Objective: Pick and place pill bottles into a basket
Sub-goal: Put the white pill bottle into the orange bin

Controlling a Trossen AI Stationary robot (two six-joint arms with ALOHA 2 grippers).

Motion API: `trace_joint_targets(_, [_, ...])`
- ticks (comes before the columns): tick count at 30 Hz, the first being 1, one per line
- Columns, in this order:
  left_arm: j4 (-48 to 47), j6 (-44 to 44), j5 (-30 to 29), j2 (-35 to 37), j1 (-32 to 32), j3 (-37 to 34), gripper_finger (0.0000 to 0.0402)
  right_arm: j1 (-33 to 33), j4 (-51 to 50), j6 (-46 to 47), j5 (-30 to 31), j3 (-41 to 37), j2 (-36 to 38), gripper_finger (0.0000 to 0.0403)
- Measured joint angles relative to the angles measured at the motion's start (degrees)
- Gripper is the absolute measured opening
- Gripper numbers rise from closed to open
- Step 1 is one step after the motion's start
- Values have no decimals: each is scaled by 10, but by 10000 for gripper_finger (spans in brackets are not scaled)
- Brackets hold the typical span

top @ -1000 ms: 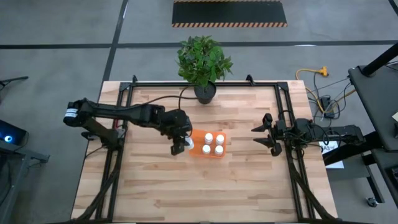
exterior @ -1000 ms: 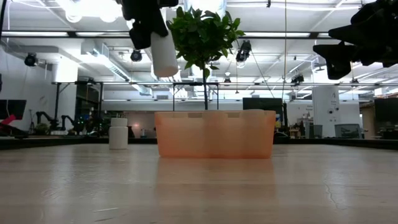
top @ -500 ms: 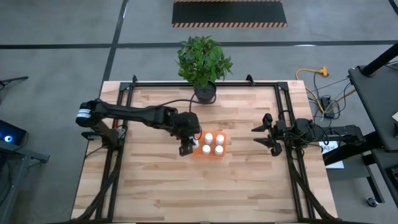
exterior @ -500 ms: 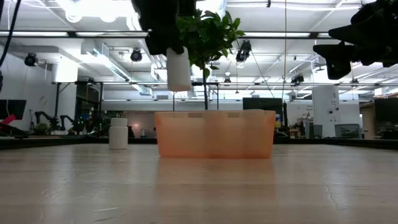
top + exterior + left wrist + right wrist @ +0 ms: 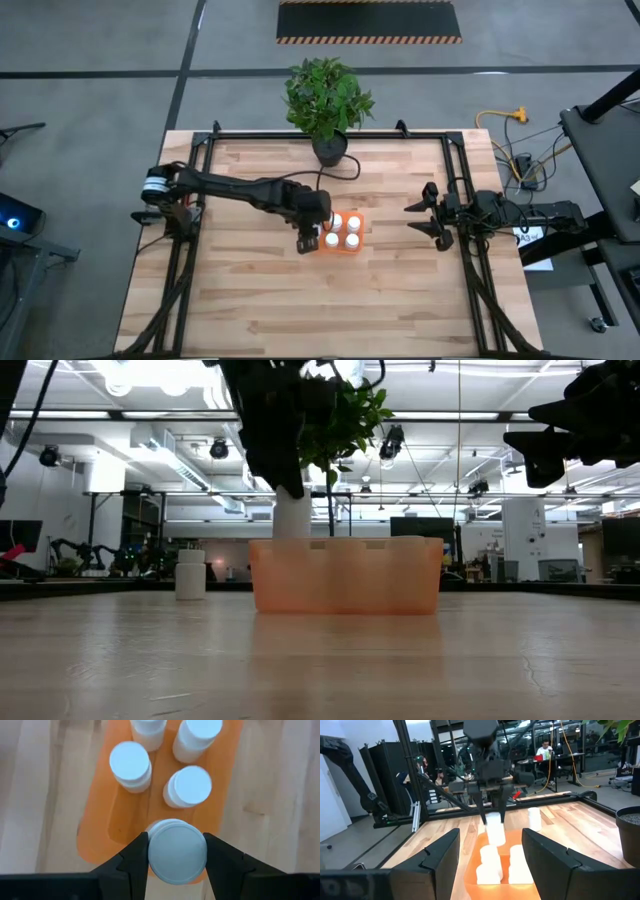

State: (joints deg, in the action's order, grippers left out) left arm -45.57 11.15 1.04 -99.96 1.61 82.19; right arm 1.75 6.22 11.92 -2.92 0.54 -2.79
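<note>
Orange basket (image 5: 338, 233): four bottles in, fifth bottle (image 5: 177, 851) clamped in left claw (image 5: 176, 852) above; sixth bottle (image 5: 190, 574) on bench.

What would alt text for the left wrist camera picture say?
The left gripper grips a white pill bottle by its cap over one end of an orange basket. Four more white bottles stand inside, on a wooden table.

white pill bottles (image 5: 130, 766), orange basket (image 5: 225, 775), black fingers (image 5: 131, 860)
</note>
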Motion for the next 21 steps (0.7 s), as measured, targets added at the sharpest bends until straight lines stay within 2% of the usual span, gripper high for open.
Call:
trace_joint_targets(6, [19, 0, 13, -24, 0, 0, 144, 0, 0, 0, 0, 0, 0, 203])
trace_joint_targets(16, [23, 5, 14, -25, 1, -1, 144, 0, 0, -1, 0, 0, 0, 203])
trace_joint_targets(21, [75, 9, 1, -25, 0, -27, 144, 0, 0, -1, 0, 0, 0, 203])
